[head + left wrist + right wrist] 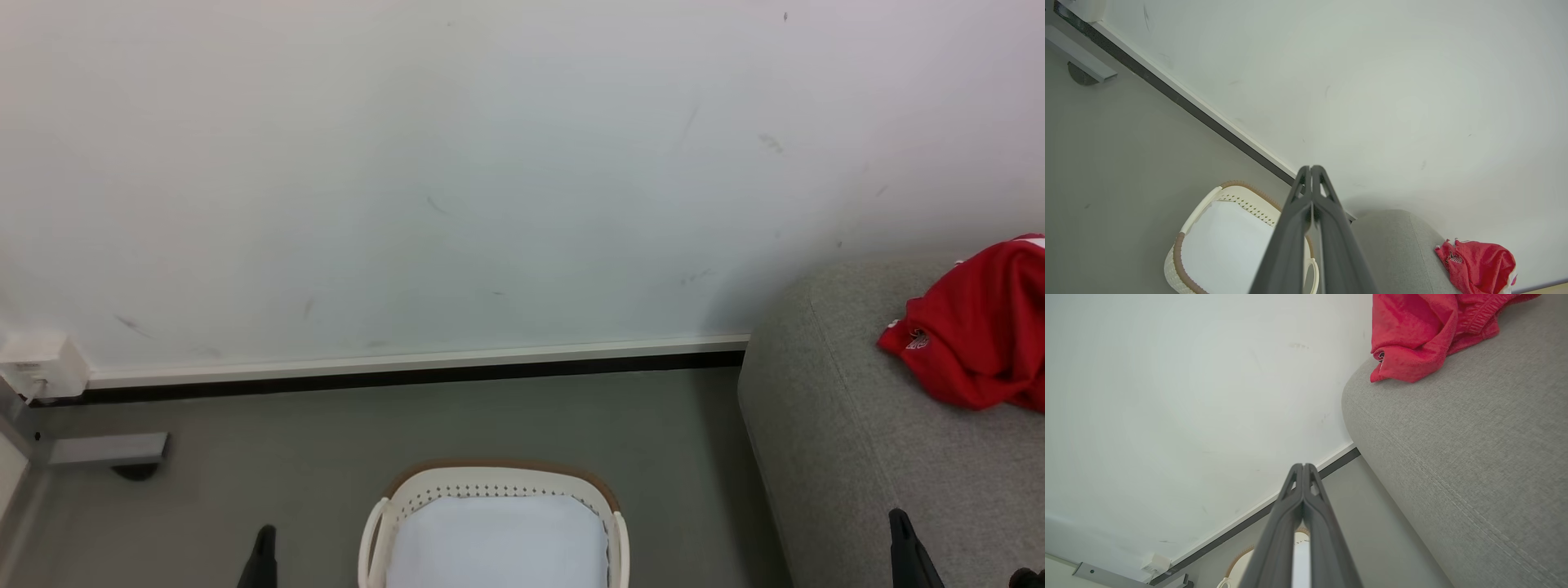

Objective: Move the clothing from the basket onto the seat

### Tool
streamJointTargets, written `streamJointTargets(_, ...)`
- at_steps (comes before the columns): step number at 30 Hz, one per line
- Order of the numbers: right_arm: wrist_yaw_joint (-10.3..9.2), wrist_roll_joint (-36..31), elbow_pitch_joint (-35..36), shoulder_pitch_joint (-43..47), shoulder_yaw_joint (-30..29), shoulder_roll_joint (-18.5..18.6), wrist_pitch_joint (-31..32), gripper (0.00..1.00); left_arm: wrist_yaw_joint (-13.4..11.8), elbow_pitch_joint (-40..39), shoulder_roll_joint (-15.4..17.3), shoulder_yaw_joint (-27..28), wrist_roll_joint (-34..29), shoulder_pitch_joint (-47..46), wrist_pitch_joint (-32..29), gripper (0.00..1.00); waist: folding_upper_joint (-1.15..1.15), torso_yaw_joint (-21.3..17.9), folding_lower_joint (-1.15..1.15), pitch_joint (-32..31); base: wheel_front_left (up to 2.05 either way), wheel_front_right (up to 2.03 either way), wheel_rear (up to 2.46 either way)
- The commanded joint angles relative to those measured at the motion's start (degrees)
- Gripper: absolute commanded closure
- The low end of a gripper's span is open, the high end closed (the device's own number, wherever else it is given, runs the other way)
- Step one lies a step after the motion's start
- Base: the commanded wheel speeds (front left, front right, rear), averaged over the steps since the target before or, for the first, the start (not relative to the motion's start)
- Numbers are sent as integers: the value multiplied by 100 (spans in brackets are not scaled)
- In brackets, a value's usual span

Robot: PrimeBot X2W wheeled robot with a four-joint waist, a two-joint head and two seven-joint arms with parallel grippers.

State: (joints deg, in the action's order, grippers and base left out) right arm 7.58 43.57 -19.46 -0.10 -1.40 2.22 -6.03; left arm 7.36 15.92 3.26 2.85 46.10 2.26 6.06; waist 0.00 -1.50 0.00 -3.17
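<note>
Now the clothing (976,335) lies heaped on the seat (857,457), left hand (1311,169) and right hand (1303,466) both pressed together.

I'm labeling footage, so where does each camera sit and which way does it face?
Head view: on the head, facing forward and down at wall, basket and seat; left gripper and right gripper at bottom corners.
Left wrist view: on that wrist, along shut fingers over the basket toward the wall.
Right wrist view: on that wrist, along shut fingers, past the seat.
Shared: all show clothing on the seat.
</note>
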Motion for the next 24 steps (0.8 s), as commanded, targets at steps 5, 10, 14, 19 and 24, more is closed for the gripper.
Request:
streamJointTargets(5, -5, 567, 142, -215, -74, 57, 135, 100, 9, -105, 21, 57, 558, -213, -139, 100, 0, 10, 0, 23, 0, 0, 0)
streamJointTargets(10, -6, 857, 171, -252, -105, 59, 207, 100, 9, -112, 18, 81, 841, -262, -214, 100, 0, 17, 0, 38, 0, 0, 0)
streamJointTargets(14, -6, 1137, 202, -286, -138, 62, 285, 100, 10, -119, 15, 103, 1102, -303, -292, 100, 0, 24, 0, 53, 0, 0, 0)
streamJointTargets(19, -7, 1471, 237, -310, -173, 65, 369, 100, 11, -126, 11, 129, 1412, -358, -377, 100, 0, 32, 0, 71, 0, 0, 0)
streamJointTargets(24, -8, 1793, 267, -345, -205, 68, 458, 100, 12, -134, 8, 153, 1710, -408, -459, 100, 0, 41, 0, 90, 0, 0, 0)
